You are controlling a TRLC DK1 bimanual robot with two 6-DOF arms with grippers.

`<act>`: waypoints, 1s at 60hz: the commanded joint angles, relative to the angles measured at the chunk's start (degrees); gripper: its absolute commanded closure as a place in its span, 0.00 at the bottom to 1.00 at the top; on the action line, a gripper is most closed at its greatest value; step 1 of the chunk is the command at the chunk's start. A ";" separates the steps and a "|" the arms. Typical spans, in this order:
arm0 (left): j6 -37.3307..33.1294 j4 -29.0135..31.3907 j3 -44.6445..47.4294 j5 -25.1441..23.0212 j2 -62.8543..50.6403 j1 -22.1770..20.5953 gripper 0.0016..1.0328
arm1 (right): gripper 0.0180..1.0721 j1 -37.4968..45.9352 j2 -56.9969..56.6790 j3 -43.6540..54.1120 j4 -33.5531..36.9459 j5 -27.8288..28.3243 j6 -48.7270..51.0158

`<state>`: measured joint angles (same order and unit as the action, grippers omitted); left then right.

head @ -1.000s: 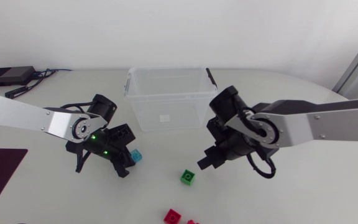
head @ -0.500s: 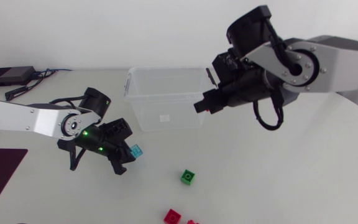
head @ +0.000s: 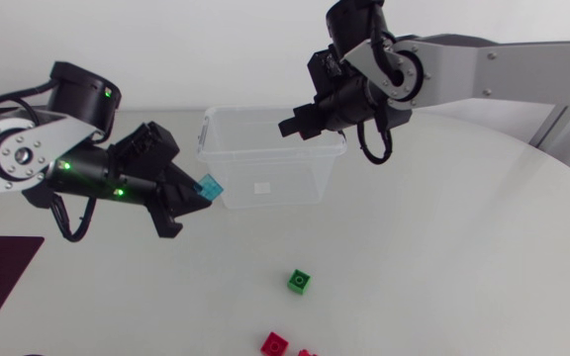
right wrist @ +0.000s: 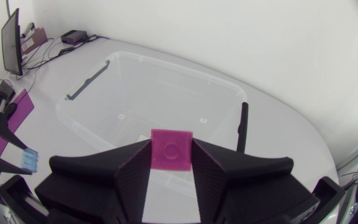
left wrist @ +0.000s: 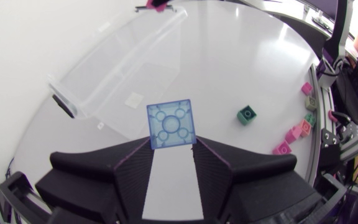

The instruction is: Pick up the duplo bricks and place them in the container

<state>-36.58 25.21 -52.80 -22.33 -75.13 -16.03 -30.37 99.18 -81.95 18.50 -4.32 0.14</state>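
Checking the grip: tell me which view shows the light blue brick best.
The left wrist view: the light blue brick is close up, whole face showing, held by the left gripper. The head view shows it small at that gripper's tip; the right wrist view, a distant sliver.

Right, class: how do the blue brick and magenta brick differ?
The blue brick is pale, the magenta brick vivid. The left gripper holds the blue brick beside the container; the right gripper holds the magenta brick over it. Both are clamped, off the table.
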 commanded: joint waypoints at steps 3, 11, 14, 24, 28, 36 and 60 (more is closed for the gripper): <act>4.23 -2.98 -4.77 -1.23 -0.54 1.09 0.73 | 0.75 1.45 6.20 -4.36 -2.15 -0.43 1.53; 8.19 -7.46 -9.34 -1.23 -4.76 1.00 0.73 | 0.17 2.16 9.72 -7.26 -1.80 -1.31 1.44; 9.95 -8.78 -11.45 -1.23 -6.78 1.09 0.73 | 0.05 2.07 9.28 -7.17 -1.36 -1.75 1.35; 13.37 -11.94 -20.51 1.50 -16.62 0.30 0.73 | 0.05 1.54 2.34 -1.90 -1.19 -1.75 1.44; 14.52 -11.94 -24.46 1.85 -20.58 0.04 0.73 | 0.05 1.28 -1.27 1.36 -1.28 -1.75 1.53; 16.10 -12.12 -30.35 6.42 -26.73 -1.55 0.46 | 0.05 -0.74 -8.12 9.27 -1.28 -1.48 2.06; 8.80 -2.54 -21.74 6.51 -13.02 2.23 0.05 | 0.05 -11.20 -14.01 27.46 2.06 0.98 4.96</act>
<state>-24.73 19.73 -76.79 -15.75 -92.58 -15.25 -40.53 85.03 -57.04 19.55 -3.22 3.95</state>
